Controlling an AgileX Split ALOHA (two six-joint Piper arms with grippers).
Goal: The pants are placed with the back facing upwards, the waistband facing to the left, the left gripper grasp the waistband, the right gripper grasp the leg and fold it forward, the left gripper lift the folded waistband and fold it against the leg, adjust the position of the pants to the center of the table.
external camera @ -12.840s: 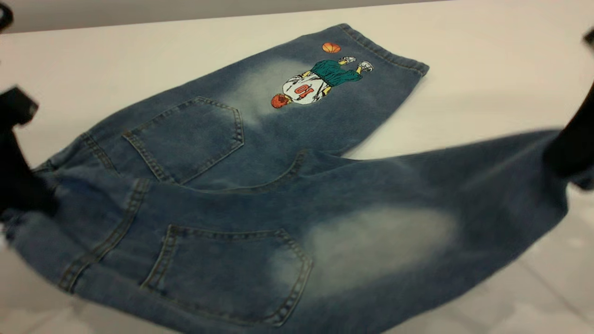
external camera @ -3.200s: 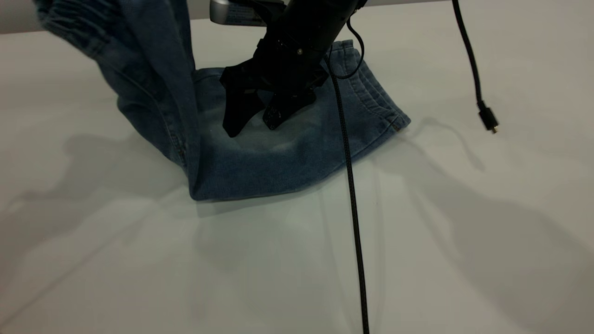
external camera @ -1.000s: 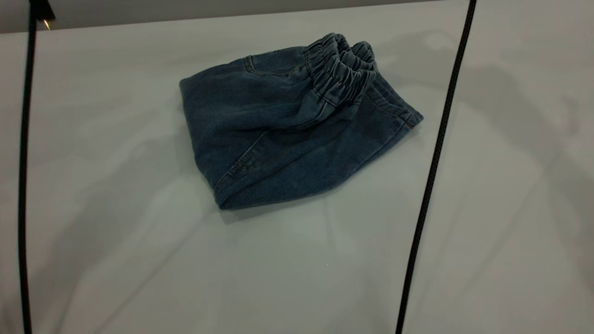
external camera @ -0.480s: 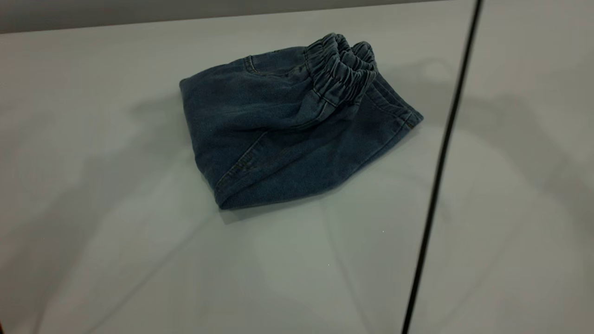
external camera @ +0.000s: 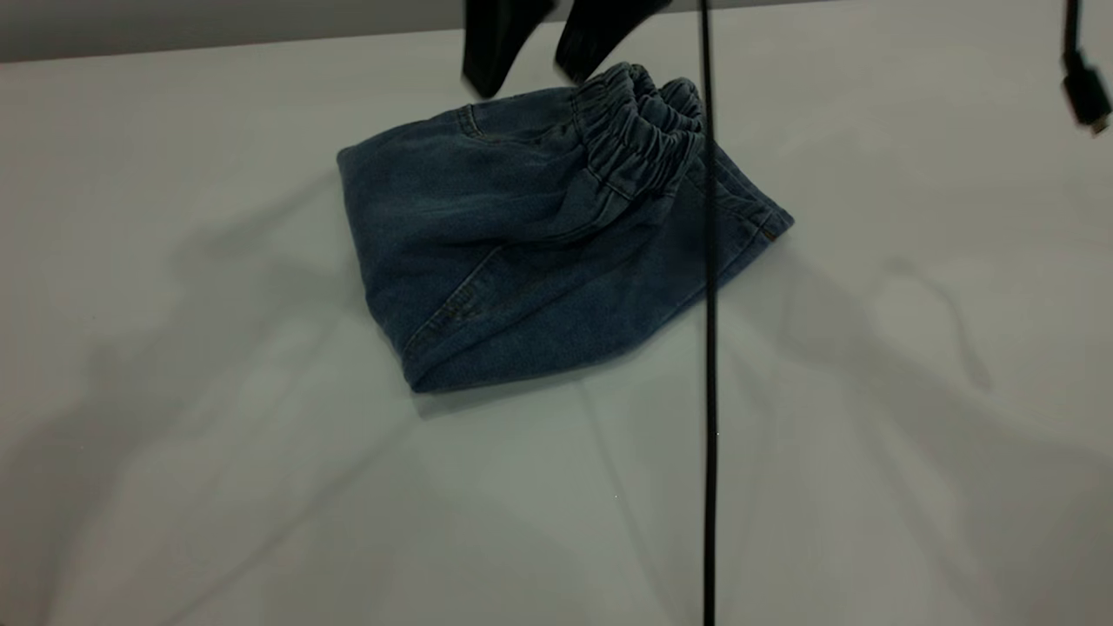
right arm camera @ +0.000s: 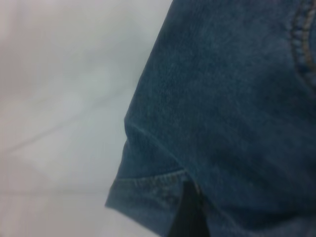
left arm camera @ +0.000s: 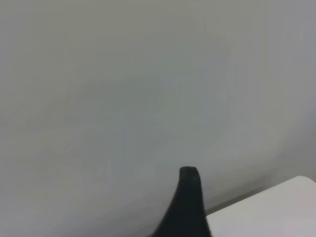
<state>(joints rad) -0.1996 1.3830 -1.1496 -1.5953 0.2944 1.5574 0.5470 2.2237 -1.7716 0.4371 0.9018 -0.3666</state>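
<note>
The pants [external camera: 522,252] lie folded into a compact blue denim bundle on the white table [external camera: 261,487], a little behind its middle. The gathered waistband [external camera: 639,130] lies on top at the bundle's far right. A flat stitched leg hem [external camera: 748,213] sticks out beneath it. My right gripper [external camera: 530,74] hangs open just above the bundle's far edge, holding nothing. In the right wrist view the denim [right arm camera: 232,98] fills most of the picture, close below. Only a dark part of my left gripper [left arm camera: 190,202] shows, up in the air and away from the pants.
A black cable [external camera: 709,348] hangs straight down in front of the pants' right part. A second cable's plug [external camera: 1085,91] dangles at the far right. In the left wrist view a corner of the table [left arm camera: 276,207] lies below a grey wall.
My right gripper has come into view above the pants' far edge. Its cable has swung left and now crosses the pants. The pants have not moved over the last second.
</note>
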